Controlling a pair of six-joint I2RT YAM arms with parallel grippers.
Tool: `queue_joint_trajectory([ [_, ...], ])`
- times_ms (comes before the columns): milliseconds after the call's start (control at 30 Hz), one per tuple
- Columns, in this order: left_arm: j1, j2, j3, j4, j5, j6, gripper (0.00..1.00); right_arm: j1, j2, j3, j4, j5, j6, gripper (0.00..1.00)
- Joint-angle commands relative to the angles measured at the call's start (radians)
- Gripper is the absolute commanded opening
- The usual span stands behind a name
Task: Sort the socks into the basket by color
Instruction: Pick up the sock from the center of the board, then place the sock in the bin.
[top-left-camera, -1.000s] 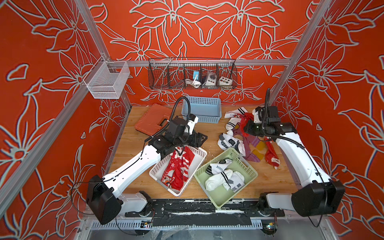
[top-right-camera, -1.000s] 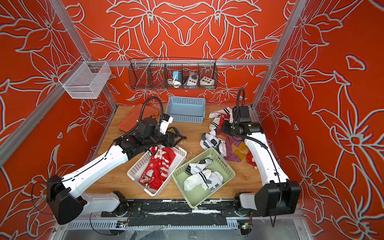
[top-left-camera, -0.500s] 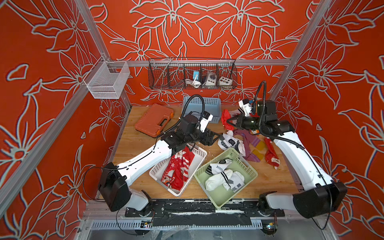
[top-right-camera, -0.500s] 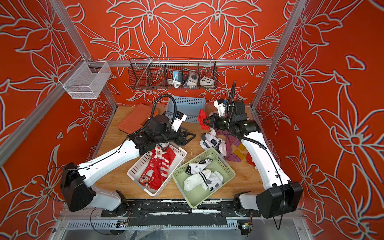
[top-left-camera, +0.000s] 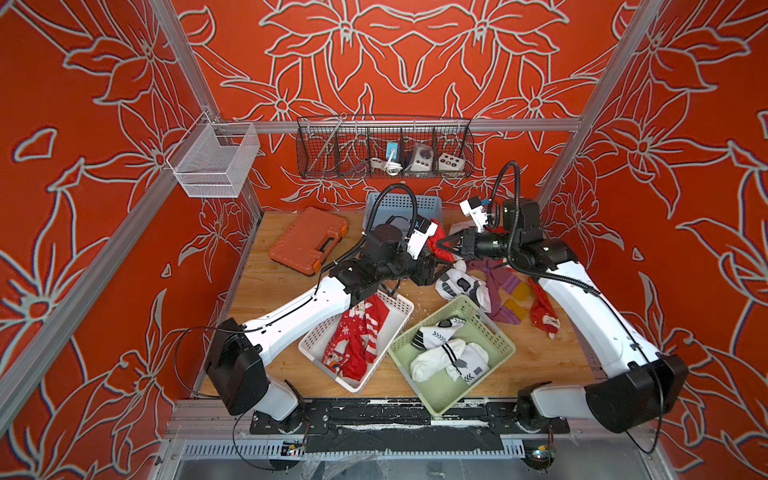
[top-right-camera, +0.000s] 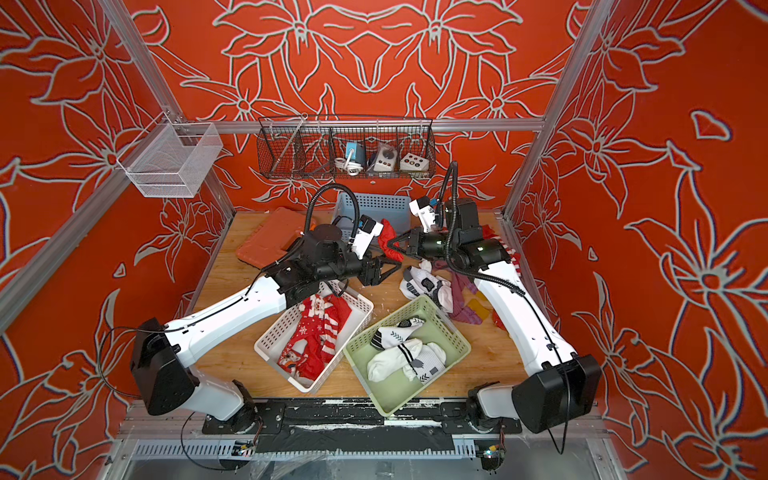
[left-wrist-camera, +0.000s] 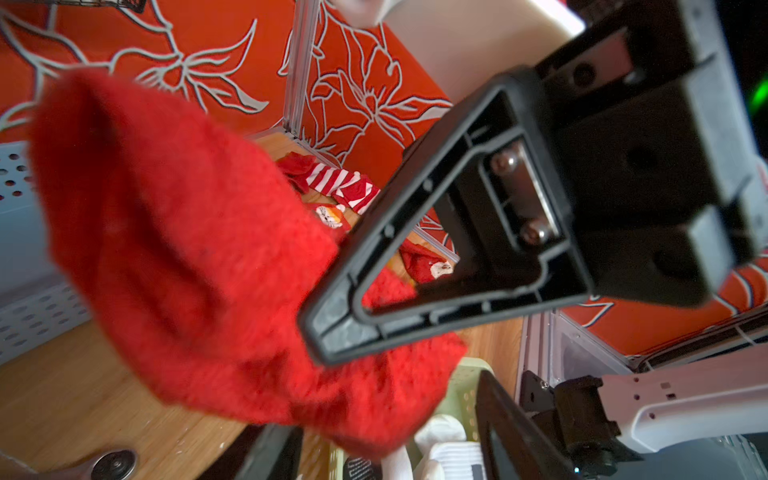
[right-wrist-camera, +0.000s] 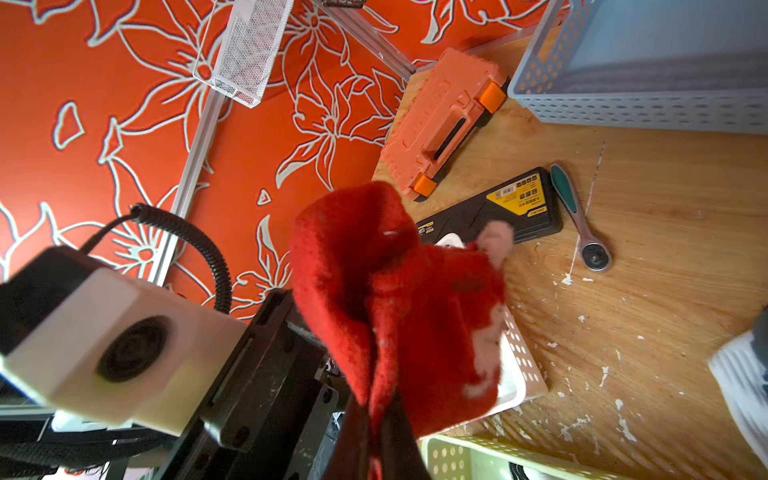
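Two fingers of the right gripper (top-left-camera: 445, 246) are pressed together on a red sock (top-left-camera: 435, 243). In the right wrist view I see the cloth bunching up out of the closed tips. This sock hangs in the air beyond the far corner of the white basket (top-left-camera: 316, 338), clear of the table (top-left-camera: 266, 291).

The left gripper (top-right-camera: 381, 270) sits just below the sock, also past that far corner. Its jaws stand apart with a clear gap and they grip nothing, though in the left wrist view the red cloth droops close to them.

Inside the white basket lie several striped red socks (top-left-camera: 357, 336). The green basket (top-left-camera: 494, 328) stands just beside the white basket, on the right arm's side, and holds white socks (top-left-camera: 449, 357). Farther out on that same side, loose white socks (top-left-camera: 457, 284) and purple socks (top-left-camera: 496, 286) lie on the wood. The blue basket (top-left-camera: 403, 205) stands well behind the white basket, at the back wall.
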Motion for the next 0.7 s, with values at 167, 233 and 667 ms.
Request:
queue_joint_trajectory([
  [167, -0.004, 0.000, 0.026, 0.016, -0.014, 0.035, 0.00, 0.029, 0.018, 0.043, 0.024, -0.060, -0.010, 0.00],
  [233, -0.004, -0.010, 0.025, -0.002, -0.046, 0.043, 0.00, 0.029, 0.022, 0.049, 0.010, -0.057, -0.022, 0.00],
  [667, 0.032, -0.171, -0.062, -0.315, -0.187, 0.007, 0.00, -0.017, 0.108, 0.184, -0.157, 0.053, -0.140, 0.98],
])
